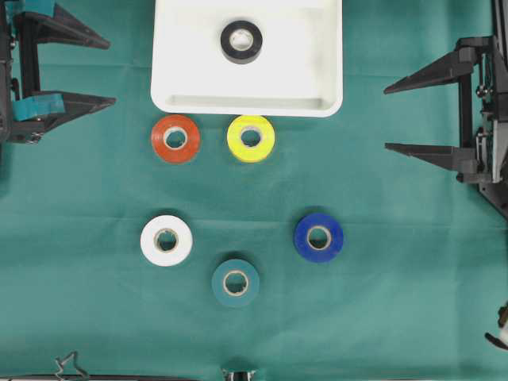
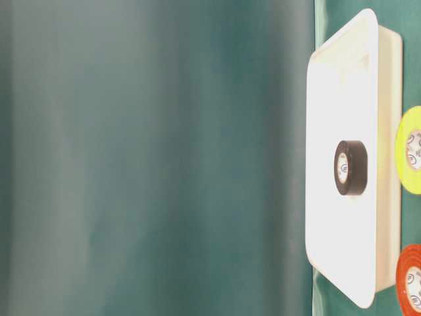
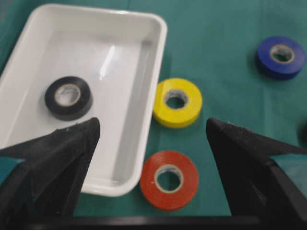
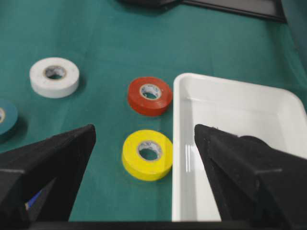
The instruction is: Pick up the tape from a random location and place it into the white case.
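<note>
Even, bright light is falling from above in the overhead view, and the tape rolls are casting only faint, soft shadows on the green counter (image 1: 397, 317). The white case (image 3: 151, 86) is glaring slightly — a pale streak is shining on its floor in the left wrist view. In the table-level view, the left portion is dissolving into a blurred green haze, and the case is washing out near white. Both wrist views are looking soft — the near black fingers are blurring at the edges.

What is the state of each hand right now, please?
Left hand: open, holding nothing.
Right hand: open, holding nothing.
</note>
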